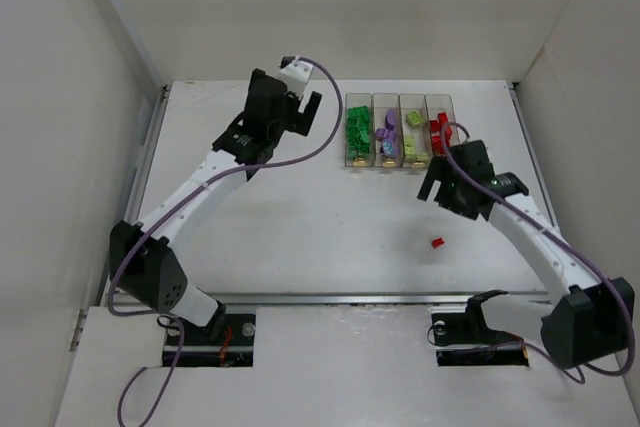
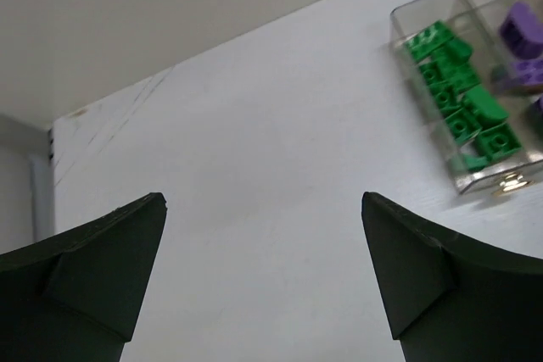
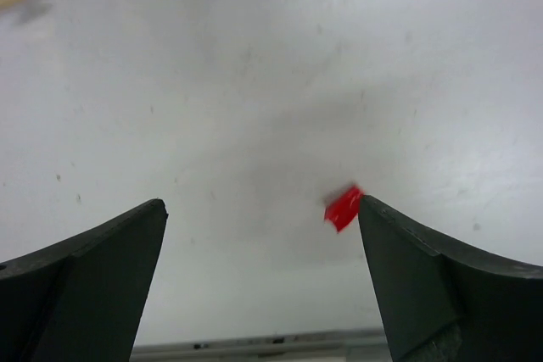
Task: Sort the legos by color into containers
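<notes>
- Legos [image 1: 358,132] are nearly all sorted: green, purple, yellow-green and red each fill their own one of the four clear bins [image 1: 386,97] at the far side of the table [image 1: 330,237].
- I can see only one red brick [image 1: 437,243] loose on the table, well apart from the bins and nearer the right arm's side.
- My right gripper [image 3: 262,203] has its fingers spread wide with nothing between them. In its wrist view the red brick sits off-centre, just beside the tip of the right-hand finger.
- My left gripper [image 2: 263,201] is also spread apart and empty. It hangs over bare table to the left of the green bin.
- I expect the brick to be very light, rigid and smooth-sided, so it should neither crush nor bend. It could easily skid or flip if one finger touches it first.
- I would centre the right gripper over the brick so that both fingers straddle it, then close on two opposite flat sides, low on the body.
- The brick is blurred in the wrist view, so I cannot tell which way its studs face.
- It belongs in the red bin, the rightmost in the row.
</notes>
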You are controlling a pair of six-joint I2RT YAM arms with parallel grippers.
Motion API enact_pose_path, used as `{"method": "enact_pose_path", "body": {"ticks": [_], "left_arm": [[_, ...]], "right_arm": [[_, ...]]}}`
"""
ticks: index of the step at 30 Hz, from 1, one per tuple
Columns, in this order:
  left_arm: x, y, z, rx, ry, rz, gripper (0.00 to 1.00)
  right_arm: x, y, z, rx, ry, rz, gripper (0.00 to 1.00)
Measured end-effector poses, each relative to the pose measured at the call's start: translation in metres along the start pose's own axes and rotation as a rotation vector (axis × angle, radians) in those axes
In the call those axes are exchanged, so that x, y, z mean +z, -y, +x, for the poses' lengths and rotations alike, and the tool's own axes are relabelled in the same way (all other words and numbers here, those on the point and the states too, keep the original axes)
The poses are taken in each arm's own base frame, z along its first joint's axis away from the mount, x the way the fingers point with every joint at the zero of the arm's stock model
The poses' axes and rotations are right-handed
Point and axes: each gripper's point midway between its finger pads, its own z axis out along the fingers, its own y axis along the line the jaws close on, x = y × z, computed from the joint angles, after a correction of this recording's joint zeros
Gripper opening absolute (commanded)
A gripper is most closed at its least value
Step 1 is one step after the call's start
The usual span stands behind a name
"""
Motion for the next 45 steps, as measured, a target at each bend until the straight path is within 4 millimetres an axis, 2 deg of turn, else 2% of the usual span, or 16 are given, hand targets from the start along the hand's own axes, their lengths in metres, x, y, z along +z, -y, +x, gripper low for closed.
{"method": "enact_pose_path", "body": {"ticks": [3, 6, 8, 10, 14, 17, 22, 24, 27, 28, 29, 34, 37, 41, 43, 45], "left_arm": [[-0.02, -0.019, 0.024, 0.007, -0.072, -0.074, 0.99], [-0.036, -0.026, 0.064, 0.015, -0.179, -0.101, 0.99], [-0.05, -0.029, 0.086, 0.017, -0.236, -0.107, 0.99], [-0.063, -0.031, 0.097, 0.012, -0.252, -0.107, 0.99], [-0.094, -0.036, 0.103, -0.015, -0.216, -0.107, 0.99], [-0.109, -0.042, 0.106, -0.043, -0.189, -0.119, 0.99], [-0.118, -0.046, 0.117, -0.063, -0.197, -0.133, 0.99], [-0.118, -0.047, 0.122, -0.065, -0.207, -0.136, 0.99], [-0.118, -0.049, 0.123, -0.067, -0.212, -0.143, 0.99], [-0.118, -0.049, 0.123, -0.067, -0.211, -0.143, 0.99], [-0.118, -0.049, 0.123, -0.067, -0.21, -0.144, 0.99], [-0.117, -0.049, 0.122, -0.068, -0.206, -0.145, 0.99], [-0.116, -0.049, 0.122, -0.068, -0.208, -0.145, 0.99], [-0.11, -0.047, 0.128, -0.061, -0.229, -0.142, 0.99], [-0.106, -0.045, 0.133, -0.054, -0.25, -0.14, 0.99], [-0.102, -0.044, 0.138, -0.048, -0.269, -0.142, 0.99]], "right_arm": [[0.0, 0.006, 0.027, 0.074, -0.017, 0.011, 1.0], [0.011, 0.024, 0.05, 0.176, -0.038, 0.074, 1.0], [0.018, 0.034, 0.063, 0.233, -0.056, 0.12, 0.92], [0.024, 0.044, 0.076, 0.274, -0.074, 0.162, 0.87], [0.037, 0.05, 0.09, 0.356, -0.104, 0.221, 0.81], [0.048, 0.049, 0.095, 0.391, -0.127, 0.247, 0.75], [0.062, 0.049, 0.102, 0.417, -0.158, 0.278, 0.44], [0.063, 0.047, 0.101, 0.431, -0.155, 0.272, 0.4], [0.064, 0.045, 0.1, 0.449, -0.155, 0.266, 0.25], [0.064, 0.045, 0.1, 0.453, -0.155, 0.265, 0.18], [0.064, 0.044, 0.1, 0.458, -0.154, 0.263, 0.02], [0.064, 0.042, 0.098, 0.456, -0.154, 0.25, 0.0], [0.062, 0.039, 0.091, 0.425, -0.148, 0.234, 0.0], [0.055, 0.019, 0.057, 0.356, -0.087, 0.166, 0.0], [0.046, 0.003, 0.023, 0.305, -0.012, 0.113, 0.0], [0.033, -0.017, -0.021, 0.239, 0.102, 0.044, 0.0]]}}
